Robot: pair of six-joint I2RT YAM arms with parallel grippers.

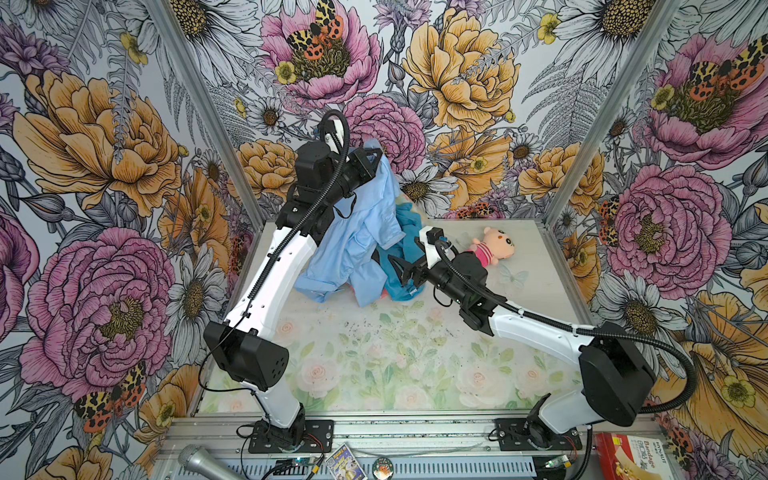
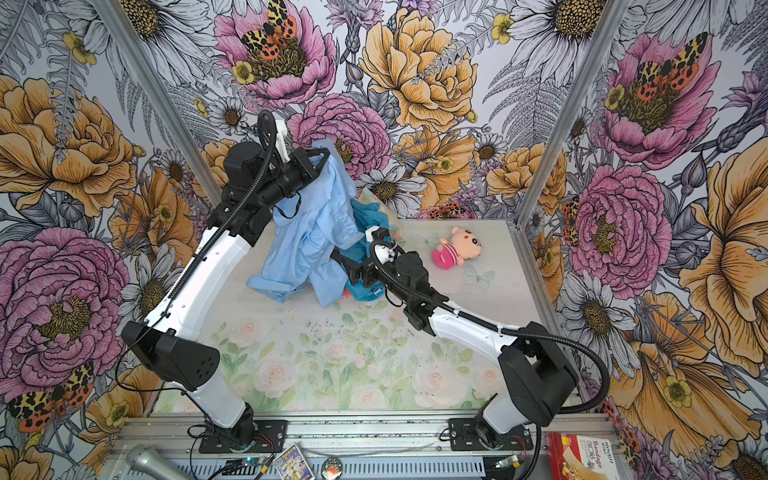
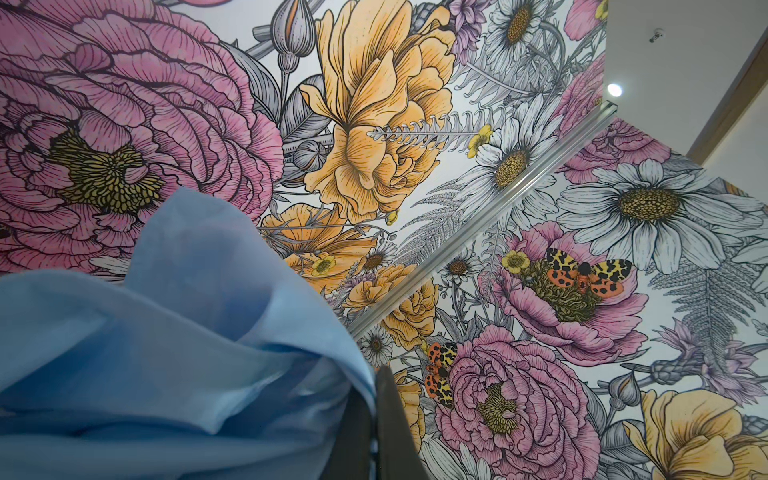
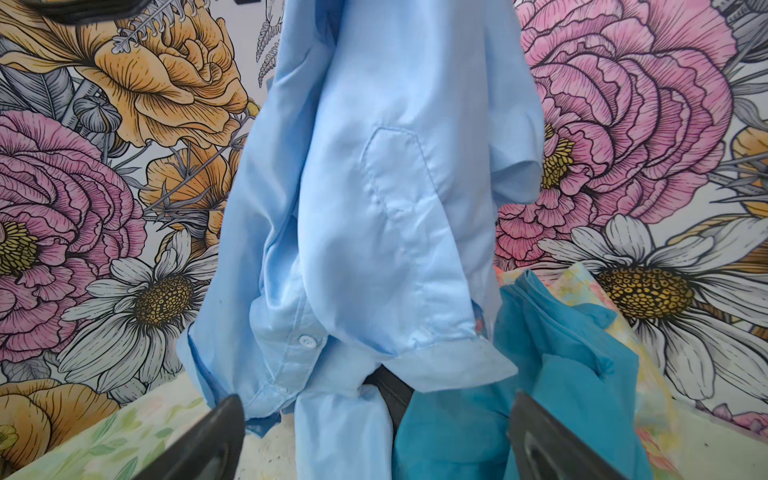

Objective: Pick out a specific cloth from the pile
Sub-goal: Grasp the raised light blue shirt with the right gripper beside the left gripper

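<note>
Cloth: the cloth (image 1: 357,232) is pale sky-blue. It hangs from the left gripper above the back of the bench (image 1: 374,357), and its lower folds and a cuff lie on the bench against the pile's left side.
Left gripper: the left gripper (image 1: 375,158) is raised high, its jaws pressed together on a bunched top fold of the cloth. In the left wrist view, blue fabric (image 3: 166,353) spills beside one dark finger (image 3: 390,424).
Right gripper: the right gripper (image 1: 397,271) is held well above the bench by the pile with jaws spread wide and nothing between them. It points toward the bench's left edge.
Key relation: from the right jaws the cloth (image 4: 374,228) lies straight ahead and close, its hem just beyond the fingertips (image 4: 216,440). Its long axis is near upright, running from the left jaws down to the bench.
Nearer arm: the right arm is nearer the lower end, and the left already has the top.
Pile: the pile (image 1: 401,286) sits near the middle of the back edge. It shows a teal garment (image 4: 561,374), a pastel floral piece (image 4: 582,286) and a black strap (image 4: 390,388) under the cloth's hem.
Fabric: thin, smooth weave with soft creases, a stitched pocket (image 4: 395,174) and a white button (image 4: 306,340) on the cuff.
Likely snag: the lower end rests against the teal piece and may drag it, so more lift or a low second pinch looks needed.
Bystander: a pink plush toy (image 1: 492,247) lies toward the back right corner, well apart.
</note>
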